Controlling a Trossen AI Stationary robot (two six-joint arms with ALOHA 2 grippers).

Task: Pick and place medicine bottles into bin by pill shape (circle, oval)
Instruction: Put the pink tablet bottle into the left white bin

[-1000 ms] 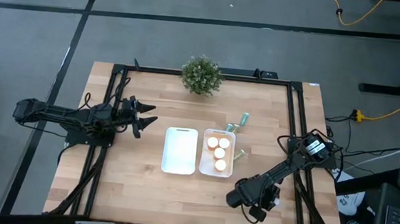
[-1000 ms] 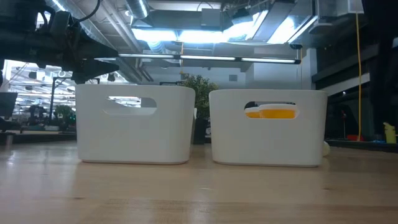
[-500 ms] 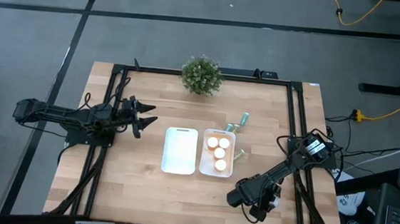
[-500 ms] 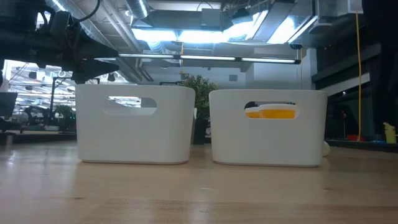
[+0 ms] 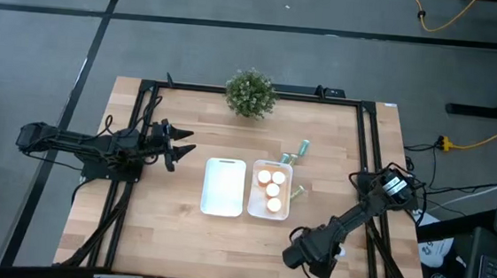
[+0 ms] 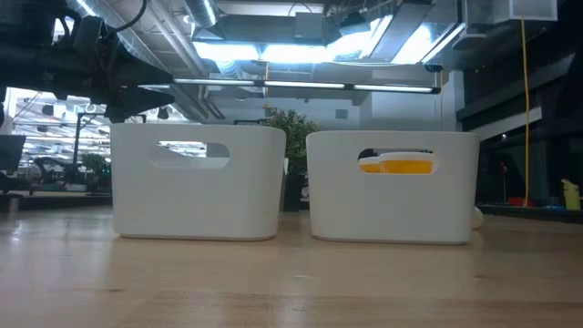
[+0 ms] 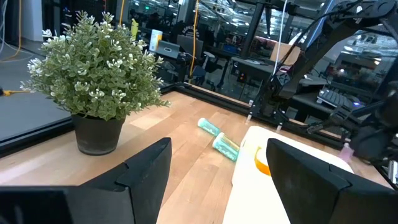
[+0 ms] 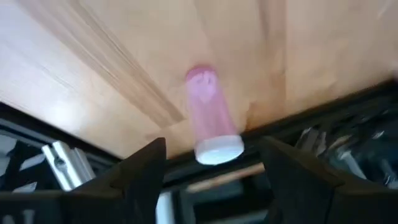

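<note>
A pink medicine bottle [image 8: 205,112] with a white cap [image 8: 219,149] stands on the wood by the table's near right edge; the arm hides it in the high view. My right gripper [image 8: 213,142] [image 5: 304,257] stands open, tilted down over it, a finger on either side and clear of it. Several orange bottles [image 5: 272,191] stand in the right bin [image 5: 268,217]; the left bin [image 5: 226,162] shows nothing inside. Three teal bottles [image 5: 302,148] [image 5: 287,159] [image 5: 297,193] lie on the table beside the right bin. My left gripper [image 5: 177,147] [image 7: 217,186] waits open and level, left of the bins.
A potted plant [image 5: 250,93] stands at the table's far edge. A black metal frame [image 5: 368,148] runs along the table's sides and passes just below the pink bottle in the right wrist view. Bare wood lies in front of the bins [image 6: 291,282].
My right gripper has turned a little but barely shifted. The bins, the bottles in view and my left arm have kept still.
</note>
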